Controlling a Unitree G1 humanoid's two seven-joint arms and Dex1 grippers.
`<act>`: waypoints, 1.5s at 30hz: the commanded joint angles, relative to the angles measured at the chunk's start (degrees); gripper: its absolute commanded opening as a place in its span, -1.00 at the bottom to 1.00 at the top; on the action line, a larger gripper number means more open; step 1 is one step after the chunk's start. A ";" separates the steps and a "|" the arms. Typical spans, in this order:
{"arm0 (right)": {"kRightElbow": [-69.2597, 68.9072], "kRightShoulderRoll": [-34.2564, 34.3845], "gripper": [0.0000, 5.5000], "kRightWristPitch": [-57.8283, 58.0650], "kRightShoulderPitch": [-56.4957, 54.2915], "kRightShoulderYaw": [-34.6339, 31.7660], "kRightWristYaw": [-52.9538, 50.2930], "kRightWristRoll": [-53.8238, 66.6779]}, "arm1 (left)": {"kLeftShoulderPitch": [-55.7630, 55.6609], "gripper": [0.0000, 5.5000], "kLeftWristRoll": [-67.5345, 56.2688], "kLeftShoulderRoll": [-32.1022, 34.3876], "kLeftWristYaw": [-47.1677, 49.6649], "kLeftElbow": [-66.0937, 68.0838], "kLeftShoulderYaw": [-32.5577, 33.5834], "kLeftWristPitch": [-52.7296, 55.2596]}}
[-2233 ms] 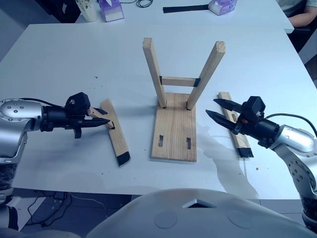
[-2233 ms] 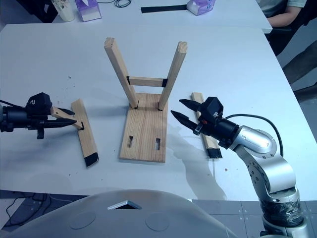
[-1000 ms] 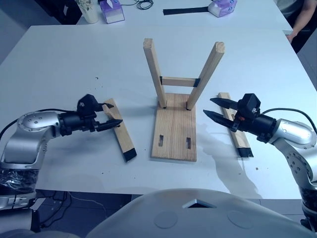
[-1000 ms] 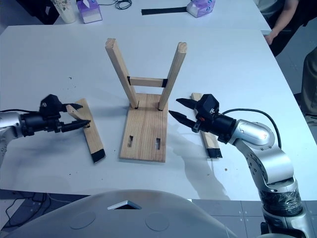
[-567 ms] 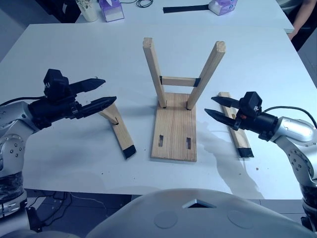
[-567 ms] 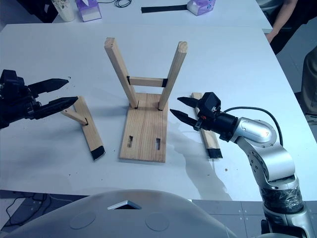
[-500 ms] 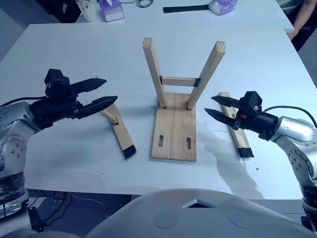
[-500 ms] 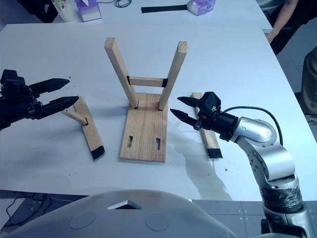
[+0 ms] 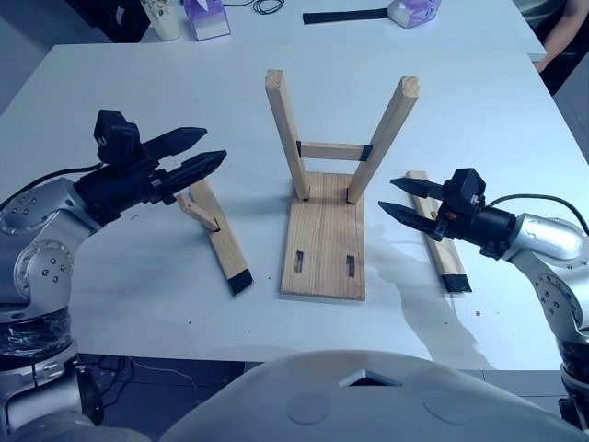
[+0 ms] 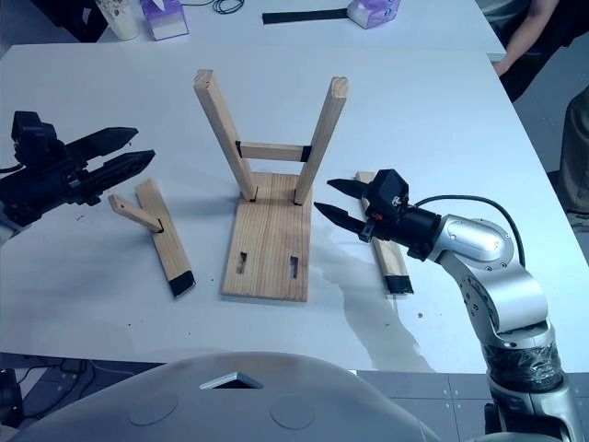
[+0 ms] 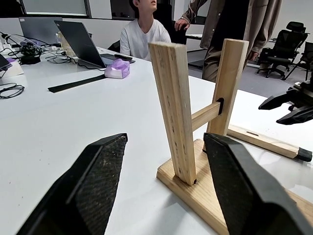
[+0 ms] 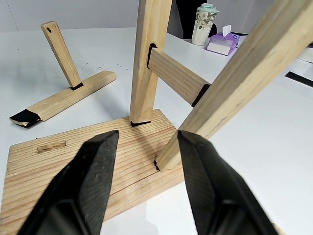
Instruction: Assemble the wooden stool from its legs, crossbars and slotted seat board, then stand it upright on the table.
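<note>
The left gripper (image 9: 212,145), jaws wide and empty, hovers at nine o'clock of the seat board (image 9: 322,249), above a loose leg (image 9: 221,244) bearing a crossbar stub. A cup (image 9: 166,17) and a tissue box (image 9: 207,18) sit at eleven. Standing legs (image 9: 287,133), joined by a crossbar (image 9: 331,151), rise from the board. At three, the right gripper (image 9: 388,194) gapes toward them, over another loose leg (image 9: 440,244).

centre: upright legs (image 9: 286,133) and crossbar (image 9: 331,151) blocked the seat board's (image 9: 323,267) far end | near slotted end lay bare | left: loose leg (image 9: 221,244) lay between left gripper (image 9: 213,144) and board | right: second loose leg (image 9: 442,253) lay beneath right gripper (image 9: 389,195)
</note>
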 commanded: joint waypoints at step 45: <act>-3.27 1.23 -0.20 -0.49 5.45 0.10 -3.57 -0.77 | 23.96 0.06 16.72 4.35 6.98 -11.26 -18.49 -0.69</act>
